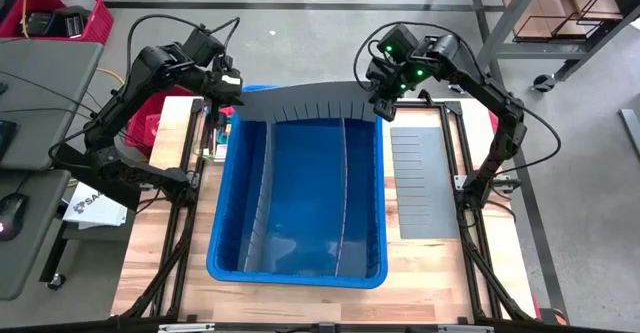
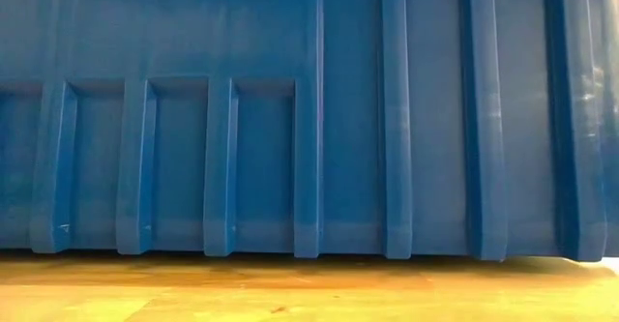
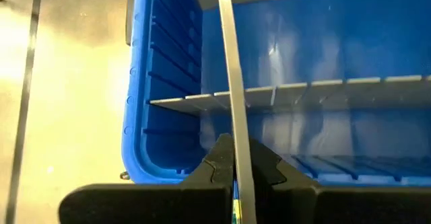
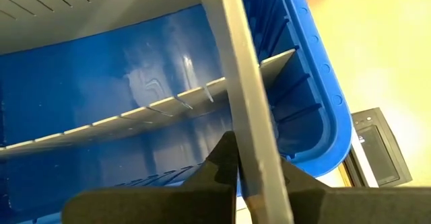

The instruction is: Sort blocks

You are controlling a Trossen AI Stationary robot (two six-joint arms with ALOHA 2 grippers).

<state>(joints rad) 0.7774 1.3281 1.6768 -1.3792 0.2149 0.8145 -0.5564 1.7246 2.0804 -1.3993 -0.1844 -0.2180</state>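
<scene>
The big blue bin (image 1: 228,203) fills the middle of the wooden table (image 1: 440,268), with two thin grey dividers (image 1: 343,188) already standing lengthwise inside it. A third, slotted grey panel (image 1: 305,102) is held across the far end of the bin, bowed slightly between the two arms. Another slotted panel (image 1: 421,178) lies flat on the table just to the right of the bin.

The left gripper (image 3: 234,163) is clamped on one end of the crosswise panel at the bin's far-left corner, and the right gripper (image 4: 250,163) is clamped on the other end at the far-right corner.

No blocks show anywhere; the sorting has not begun, and the bin looks as though it is being fitted out first.

To seat this panel well, I'd say both arms should lower together and level, lining its slots over the two standing dividers, so it neither twists nor pushes them sideways.
</scene>
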